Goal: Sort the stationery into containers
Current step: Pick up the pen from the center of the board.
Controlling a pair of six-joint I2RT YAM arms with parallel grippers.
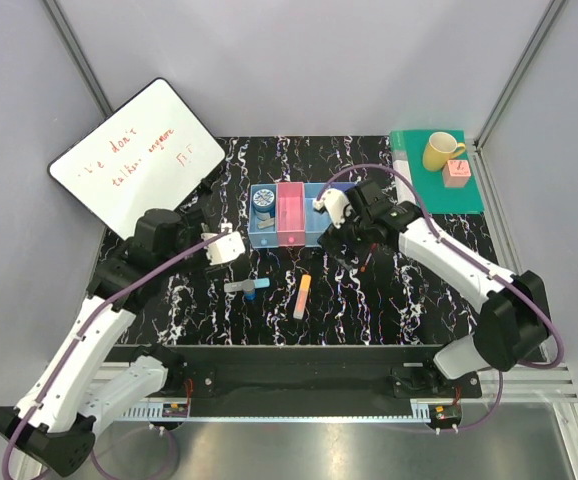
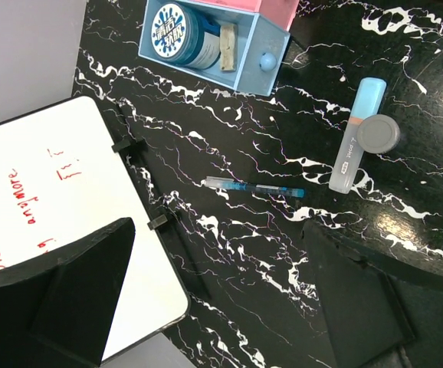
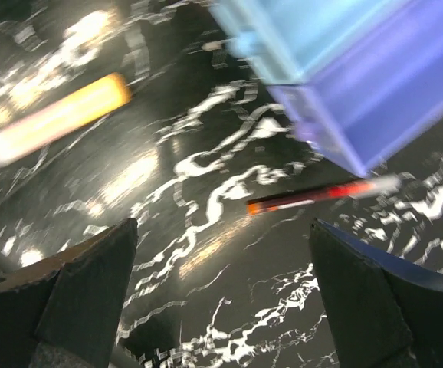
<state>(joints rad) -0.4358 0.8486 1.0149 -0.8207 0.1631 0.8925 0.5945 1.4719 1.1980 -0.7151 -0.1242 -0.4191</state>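
Note:
The containers stand as a joined row at mid-table. Their left light-blue bin holds a blue round bottle and a white eraser. Loose on the black marbled table lie a blue pen, a grey marker with a cyan tip, an orange-yellow bar and a red pen. My left gripper hovers open and empty near the blue pen. Over the table beside the purple bin, my right gripper is open and empty, the red pen just ahead of it.
A whiteboard with red writing leans at the back left, its corner under my left fingers. A green book at the back right carries a yellow mug and a pink cube. Grey walls enclose the table.

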